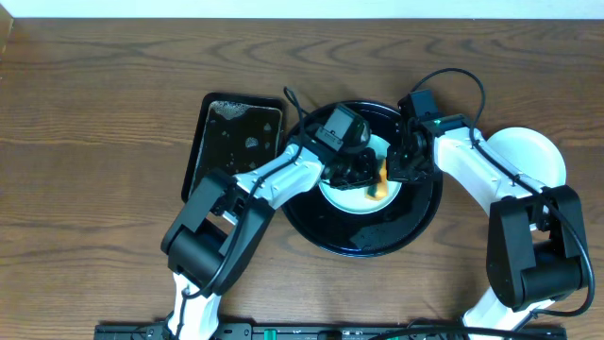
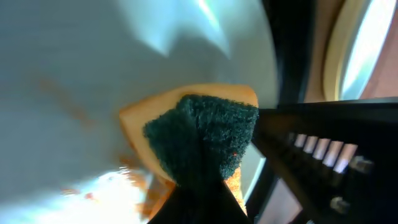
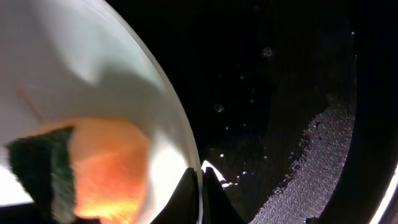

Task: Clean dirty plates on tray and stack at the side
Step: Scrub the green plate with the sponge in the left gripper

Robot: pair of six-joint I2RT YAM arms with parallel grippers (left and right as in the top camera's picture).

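A pale plate (image 1: 349,198) with orange-brown smears lies in the big round black tray (image 1: 377,236). My left gripper (image 1: 357,172) is shut on an orange sponge with a dark green scourer (image 1: 380,185) and presses it on the plate. In the left wrist view the sponge (image 2: 205,134) sits on the plate (image 2: 93,74), with smears at lower left, and the jaws (image 2: 199,193) clamp it. My right gripper (image 1: 406,168) is shut on the plate's right rim; the right wrist view shows its fingers (image 3: 202,186) pinching the rim of the plate (image 3: 93,56) over the wet tray (image 3: 280,93).
A rectangular black tray (image 1: 236,142) with water drops lies left of the round tray. A pale plate sits on the wooden table at the right, beside my right arm. The two arms meet closely over the round tray.
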